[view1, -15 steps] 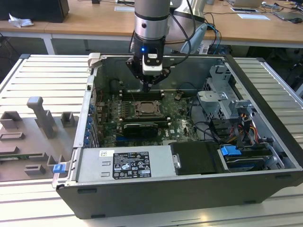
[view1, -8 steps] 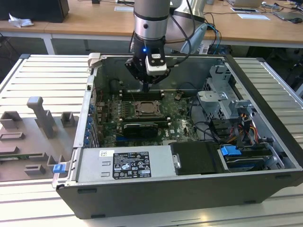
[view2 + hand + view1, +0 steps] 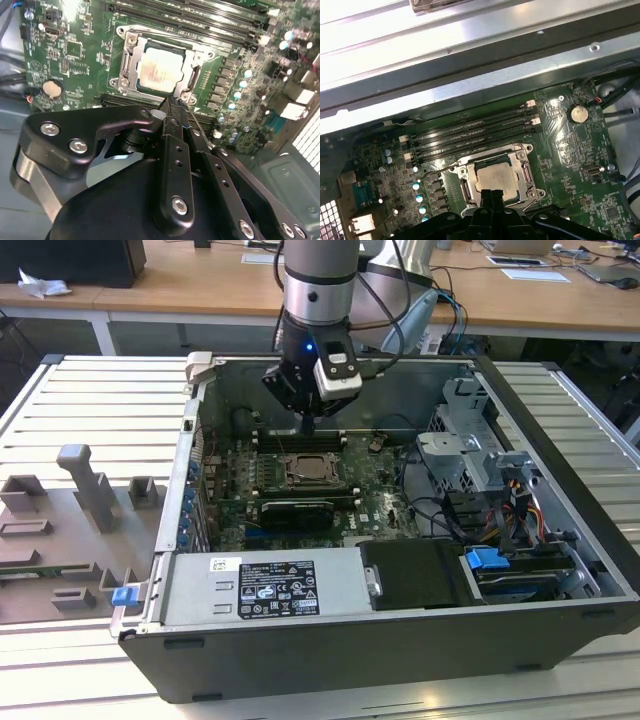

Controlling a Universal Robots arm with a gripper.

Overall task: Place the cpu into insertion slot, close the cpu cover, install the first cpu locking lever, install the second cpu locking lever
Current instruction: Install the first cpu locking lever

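cpu (image 3: 159,70): seated in insertion slot (image 3: 119,31), cover (image 3: 127,65) seemingly down around it. gripper (image 3: 170,105): fingers together, holding nothing, poised just above slot's far edge, exterior view.

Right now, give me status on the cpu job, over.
Gripper, jaws shut, by the cpu cover edge. Cpu seated, cover down around it. Nothing lying over it.

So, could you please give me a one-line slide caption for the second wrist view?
The cpu sits in the insertion slot, framed by the cpu cover, gripper close beside it.
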